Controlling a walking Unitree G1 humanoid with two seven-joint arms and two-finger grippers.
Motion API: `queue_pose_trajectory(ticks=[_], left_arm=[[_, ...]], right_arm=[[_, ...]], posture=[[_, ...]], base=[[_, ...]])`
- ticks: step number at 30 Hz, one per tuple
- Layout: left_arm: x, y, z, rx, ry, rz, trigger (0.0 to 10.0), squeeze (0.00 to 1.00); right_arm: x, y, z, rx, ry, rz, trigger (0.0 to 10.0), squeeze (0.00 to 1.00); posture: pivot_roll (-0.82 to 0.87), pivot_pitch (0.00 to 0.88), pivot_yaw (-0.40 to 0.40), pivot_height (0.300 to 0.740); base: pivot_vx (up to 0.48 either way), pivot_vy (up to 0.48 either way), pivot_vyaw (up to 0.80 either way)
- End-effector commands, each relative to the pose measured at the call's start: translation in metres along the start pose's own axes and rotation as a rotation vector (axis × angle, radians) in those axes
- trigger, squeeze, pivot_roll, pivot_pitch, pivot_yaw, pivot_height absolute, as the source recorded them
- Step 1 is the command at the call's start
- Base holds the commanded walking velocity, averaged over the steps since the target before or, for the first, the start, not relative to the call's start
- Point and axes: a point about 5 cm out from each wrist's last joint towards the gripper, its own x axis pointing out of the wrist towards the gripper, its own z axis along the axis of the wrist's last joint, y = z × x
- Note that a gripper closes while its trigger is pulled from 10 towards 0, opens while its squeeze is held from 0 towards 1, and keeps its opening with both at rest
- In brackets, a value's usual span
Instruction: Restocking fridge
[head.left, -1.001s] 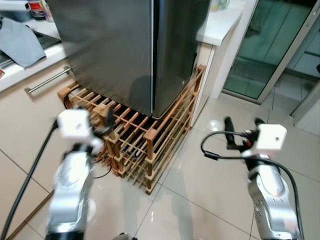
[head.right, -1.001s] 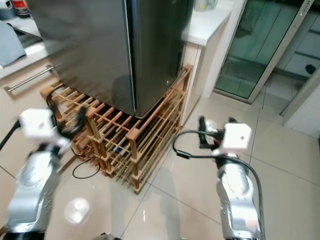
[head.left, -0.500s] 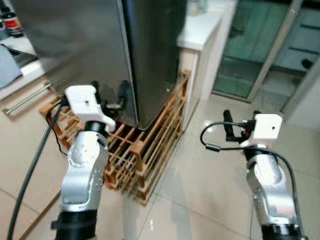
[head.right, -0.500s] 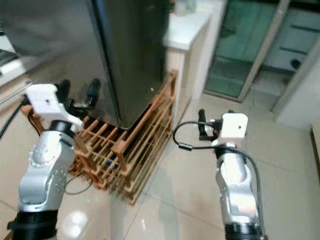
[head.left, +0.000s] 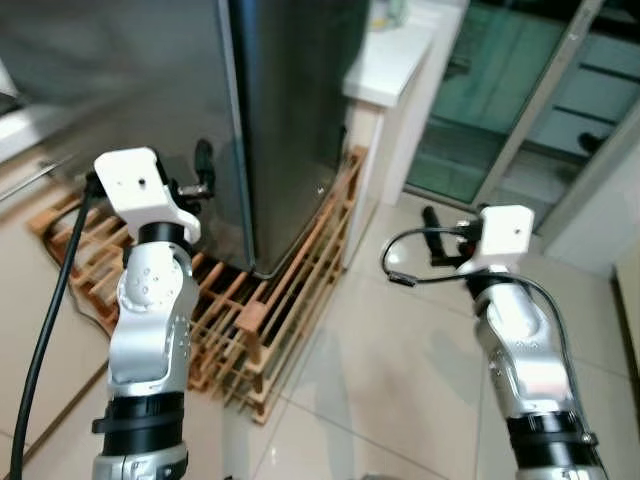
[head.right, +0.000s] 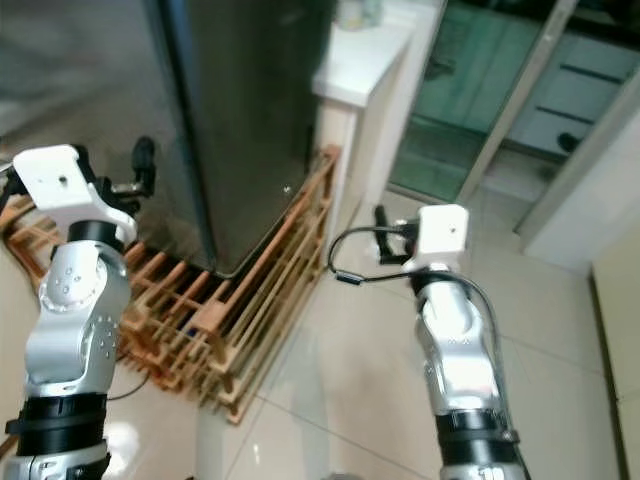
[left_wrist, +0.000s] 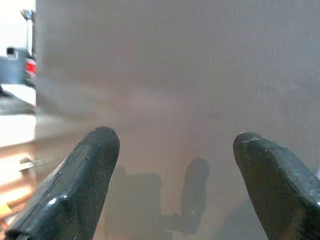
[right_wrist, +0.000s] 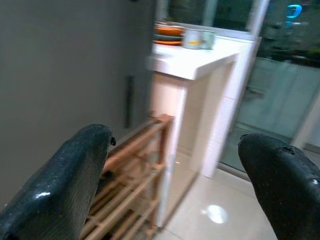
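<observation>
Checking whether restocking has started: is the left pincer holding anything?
No. The left pincer is open, its fingers apart with only the grey fridge face between them.

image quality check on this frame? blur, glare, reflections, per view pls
Eye views: motion-blurred; ceiling-light glare on the glossy floor tiles; the fridge is dark with soft reflections. Left wrist view: the left gripper is open before the fridge door, which mirrors its fingers as a hazy shadow; low contrast. Right wrist view: the right gripper is open; motion-blurred wooden rack and white counter, with a floor glare spot.
</observation>
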Motion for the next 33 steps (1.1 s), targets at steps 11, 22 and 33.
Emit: queue_pose_trajectory(ticks=[11,22,33], left_arm=[[0.009,-0.007,0.003,0.060,0.028,-0.100,10.0,0.00],[-0.003,0.011,0.008,0.126,0.176,-0.372,10.0,0.00],[-0.020,-0.027,0.005,0.029,0.242,-0.612,10.0,0.00]], right_arm=[[-0.008,-0.006,-0.014,-0.023,0.042,-0.029,10.0,0.11],[-0.004,0.002,-0.024,-0.021,0.077,0.020,10.0,0.11],[-0.001,0.003,-0.030,0.004,0.097,0.012,10.0,0.11]], posture=[[-0.07,0.000,-0.010,0.740],[0.00,0.000,-0.034,0.740],[0.00,0.000,-0.006,0.740]], base=[[0.000,0.000,-0.07],[0.000,0.000,0.00],[0.000,0.000,0.00]])
